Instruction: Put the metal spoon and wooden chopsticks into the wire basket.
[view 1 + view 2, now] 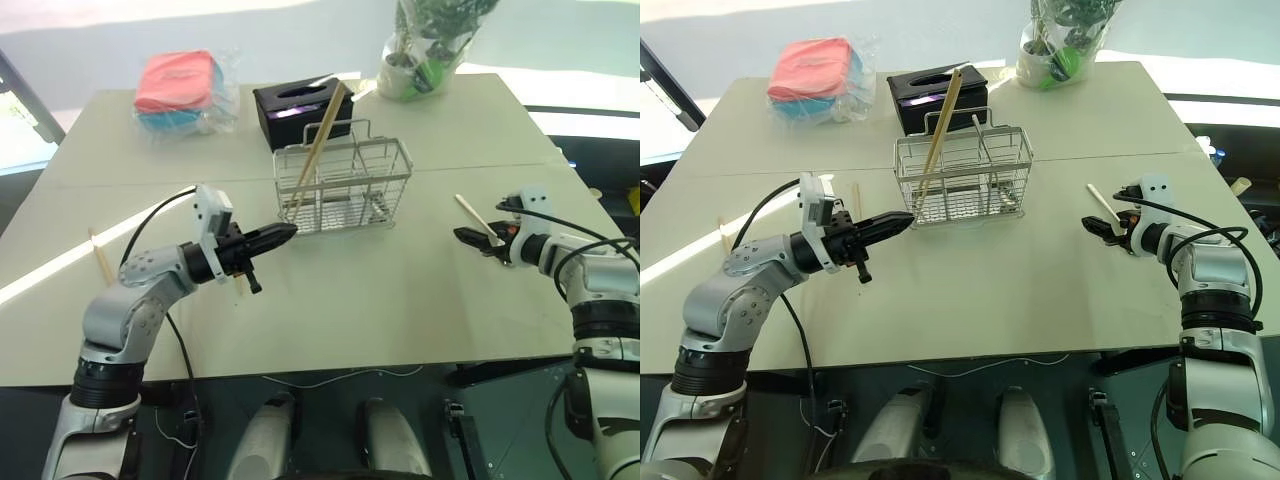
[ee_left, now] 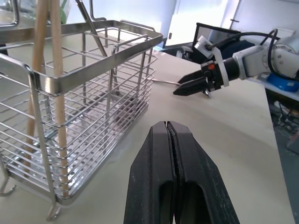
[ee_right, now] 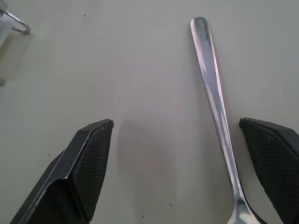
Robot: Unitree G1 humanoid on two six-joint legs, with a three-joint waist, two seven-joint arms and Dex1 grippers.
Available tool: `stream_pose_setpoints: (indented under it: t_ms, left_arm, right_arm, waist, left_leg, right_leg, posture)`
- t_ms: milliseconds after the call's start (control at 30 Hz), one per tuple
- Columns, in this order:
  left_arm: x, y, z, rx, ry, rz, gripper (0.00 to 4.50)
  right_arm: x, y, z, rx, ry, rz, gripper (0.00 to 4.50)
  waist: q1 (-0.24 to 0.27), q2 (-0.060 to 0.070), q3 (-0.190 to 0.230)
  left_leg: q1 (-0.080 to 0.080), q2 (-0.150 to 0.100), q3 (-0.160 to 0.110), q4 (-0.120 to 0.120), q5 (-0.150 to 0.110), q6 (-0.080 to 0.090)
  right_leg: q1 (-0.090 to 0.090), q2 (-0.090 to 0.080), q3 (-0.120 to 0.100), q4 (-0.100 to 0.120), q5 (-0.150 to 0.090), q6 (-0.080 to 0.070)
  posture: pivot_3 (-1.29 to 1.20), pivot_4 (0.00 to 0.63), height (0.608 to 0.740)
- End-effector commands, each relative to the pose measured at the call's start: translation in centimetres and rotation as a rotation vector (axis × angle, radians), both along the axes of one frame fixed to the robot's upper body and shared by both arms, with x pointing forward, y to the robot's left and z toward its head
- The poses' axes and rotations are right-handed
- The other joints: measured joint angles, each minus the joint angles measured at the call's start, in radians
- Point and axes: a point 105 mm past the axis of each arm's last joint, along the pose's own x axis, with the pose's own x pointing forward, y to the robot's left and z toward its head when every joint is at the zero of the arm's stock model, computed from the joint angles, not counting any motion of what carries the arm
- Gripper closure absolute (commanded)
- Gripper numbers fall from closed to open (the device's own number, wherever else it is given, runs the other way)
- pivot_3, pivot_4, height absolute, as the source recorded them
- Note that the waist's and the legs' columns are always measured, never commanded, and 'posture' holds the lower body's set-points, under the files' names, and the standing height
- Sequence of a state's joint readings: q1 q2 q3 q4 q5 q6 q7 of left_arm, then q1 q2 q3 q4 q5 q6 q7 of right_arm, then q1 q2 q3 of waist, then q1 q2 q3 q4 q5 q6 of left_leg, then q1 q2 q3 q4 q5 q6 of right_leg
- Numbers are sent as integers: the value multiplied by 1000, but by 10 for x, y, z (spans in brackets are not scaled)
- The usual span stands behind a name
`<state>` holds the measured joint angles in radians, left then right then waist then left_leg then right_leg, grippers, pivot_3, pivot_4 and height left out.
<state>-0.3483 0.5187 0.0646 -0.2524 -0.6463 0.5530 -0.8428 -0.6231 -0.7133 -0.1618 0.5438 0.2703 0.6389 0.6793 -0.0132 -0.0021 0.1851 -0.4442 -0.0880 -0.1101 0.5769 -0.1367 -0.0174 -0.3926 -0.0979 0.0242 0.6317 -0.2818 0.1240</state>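
Note:
The wire basket (image 1: 343, 185) stands mid-table with two wooden chopsticks (image 1: 320, 140) leaning in its left compartment. More chopsticks lie loose on the table, one at the far left (image 1: 100, 258) and one by my left arm (image 1: 855, 195). My left gripper (image 1: 282, 237) hovers shut and empty just in front of the basket's left corner, pointing level at it. The metal spoon (image 3: 215, 93) lies flat on the table to the right of the basket. My right gripper (image 3: 176, 122) is open and tilted down over it, the handle lying between the fingers close to one pad (image 3: 273, 154).
A black tissue box (image 1: 300, 110) sits right behind the basket. A pink and blue bundle in clear plastic (image 1: 180, 85) lies at the back left, a potted plant (image 1: 420, 60) at the back right. A thin metal handle (image 2: 93, 32) stands inside the basket.

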Motion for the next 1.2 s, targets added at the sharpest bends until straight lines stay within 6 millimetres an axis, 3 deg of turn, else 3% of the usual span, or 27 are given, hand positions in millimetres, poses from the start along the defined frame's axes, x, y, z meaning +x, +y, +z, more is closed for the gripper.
stream_pose_setpoints:
  t_ms: [33, 300, 400, 600, 867, 1000, 1200]
  left_arm:
    - [-4, 2, 15, -25, -63, 5, 4500]
    - [-4, 2, 18, -36, -80, 21, 4500]
    - [-4, 3, 20, -42, -88, 31, 4500]
    - [-5, 7, 21, -47, -91, 51, 4500]
    - [-5, 10, 18, -50, -90, 61, 4500]
    - [-2, 11, 14, -47, -85, 67, 4500]
    - [1, 11, 13, -49, -78, 65, 4500]
  right_arm:
    - [-1, -4, 0, -15, 7, 5, 49]
    - [1, -11, 3, 2, 11, -14, 49]
    - [1, -13, 3, -1, 12, -16, 1204]
    - [1, -13, 4, -2, 9, -15, 4364]
    - [4, -14, 13, -43, -45, -29, 4444]
    - [20, -3, 63, -23, -287, -65, 4444]
    - [23, 28, 130, 24, -588, -57, 4444]
  waist:
    - [0, 0, 0]
    - [0, 0, 0]
    - [0, 0, 0]
    - [-1, 0, 0]
    - [0, 0, 0]
    - [-3, 0, 0]
    - [0, 0, 0]
  left_leg:
    - [0, 0, 0, 0, 0, 0]
    - [1, 0, 0, 1, 0, 0]
    - [1, 0, 0, 1, 0, 0]
    - [1, 0, 0, 0, 0, 0]
    - [1, 0, 0, 1, 0, 0]
    - [1, 0, 0, 1, 0, 0]
    - [0, 0, 0, 0, 0, 0]
  right_leg:
    - [0, 0, 0, 0, 0, 0]
    - [1, 0, 0, 0, 0, 0]
    - [1, 0, 0, 0, 0, 0]
    - [1, 0, 0, 0, 0, 0]
    - [1, 0, 0, 0, 0, 0]
    - [0, 0, 1, 0, 0, 0]
    - [-1, 0, 1, 1, 0, 1]
  posture:
    - [0, 150, 740]
    - [0, 150, 740]
    - [0, 150, 740]
    - [0, 150, 740]
    - [0, 150, 740]
    - [0, 150, 740]
    - [0, 150, 740]
